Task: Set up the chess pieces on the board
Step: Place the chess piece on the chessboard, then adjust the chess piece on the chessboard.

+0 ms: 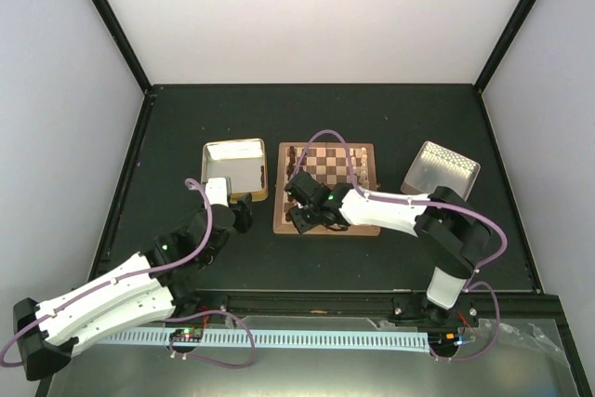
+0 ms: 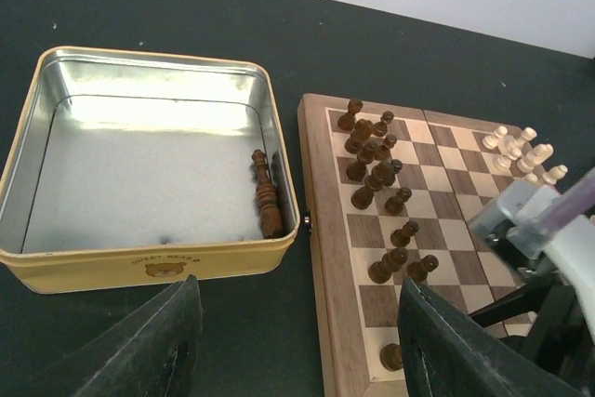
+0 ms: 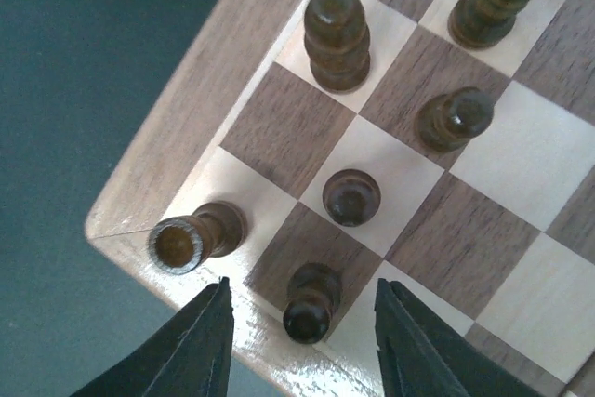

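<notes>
Found the right end effector (image 3: 302, 350) open at the bottom of its wrist view, low over a corner of the board (image 3: 177, 127), dark fingers parted either side of a dark pawn (image 3: 311, 302) and gripping nothing. Judged that spread as clearance around the pawn on its dark square, sparing the neighbours. Noted a hollow-topped piece (image 3: 191, 237) on the light corner square just beside it, and more dark chess pieces (image 3: 337, 34) toward the upper right. Looked lathe-turned, ringed, round-headed, glossy brown. Saw tan and walnut checks inside a plain grained border.

Found the left end effector (image 2: 302, 341) open too and empty, black fingers wide at the bottom of its view, between the tin (image 2: 139, 262) at left and the board at right. Judged that as readiness for the lone dark piece (image 2: 267, 194) lying on its side against the tin's right wall. Saw yellow paint outside the tin, bright bare metal inside, corners rounded.

Saw cream chess pieces (image 2: 521, 151) bunched at the upper right. Judged the task partly done. Noted a silvery perforated tray (image 1: 441, 172) at centre right of the overhead view, on the dark bench (image 1: 186, 127).
</notes>
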Motion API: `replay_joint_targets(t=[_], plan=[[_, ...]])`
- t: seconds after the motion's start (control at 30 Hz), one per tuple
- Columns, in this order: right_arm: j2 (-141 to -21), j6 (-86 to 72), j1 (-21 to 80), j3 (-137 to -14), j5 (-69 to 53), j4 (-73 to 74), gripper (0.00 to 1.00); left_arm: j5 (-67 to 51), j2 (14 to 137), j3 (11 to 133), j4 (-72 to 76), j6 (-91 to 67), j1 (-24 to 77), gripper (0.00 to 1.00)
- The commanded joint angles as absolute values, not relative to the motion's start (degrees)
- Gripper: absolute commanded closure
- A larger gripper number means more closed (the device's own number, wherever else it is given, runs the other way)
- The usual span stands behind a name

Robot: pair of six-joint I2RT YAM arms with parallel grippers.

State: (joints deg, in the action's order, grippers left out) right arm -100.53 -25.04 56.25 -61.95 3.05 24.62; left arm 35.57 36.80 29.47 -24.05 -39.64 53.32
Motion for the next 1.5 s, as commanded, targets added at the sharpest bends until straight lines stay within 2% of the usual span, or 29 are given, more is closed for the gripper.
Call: replay_joint_targets(t=[0.0,0.23,0.33,0.5,0.73,1.1,1.47], plan=[[-95.1,-26.2,56.4,-61.4,4.7,23.4,0.55,34.5,37.4,29.7,-23.6,-39.5,52.4,0.41],[-87.6,-29.6,52.4,-57.1,5.2,19.5,0.55,31.8,38.9,30.1,-22.8,-39.0,50.4,0.4],[-88.0,-31.5,49.3,-55.7,4.6,19.2,0.61,30.1,39.6,30.3,-22.5,-38.8,49.0,0.4],[-92.8,-31.1,46.7,-57.2,2.7,19.6,0.79,27.1,40.5,30.4,-22.0,-38.4,46.6,0.42],[-99.1,-29.8,46.6,-60.7,1.4,19.4,0.87,23.8,41.9,30.5,-21.4,-38.6,44.0,0.44],[-104.8,-28.8,46.6,-64.7,1.3,19.1,0.94,21.6,43.3,30.9,-20.9,-38.0,41.9,0.45],[-105.7,-28.7,46.5,-64.2,-2.0,17.8,0.93,20.4,44.0,31.0,-21.1,-37.8,40.9,0.45]])
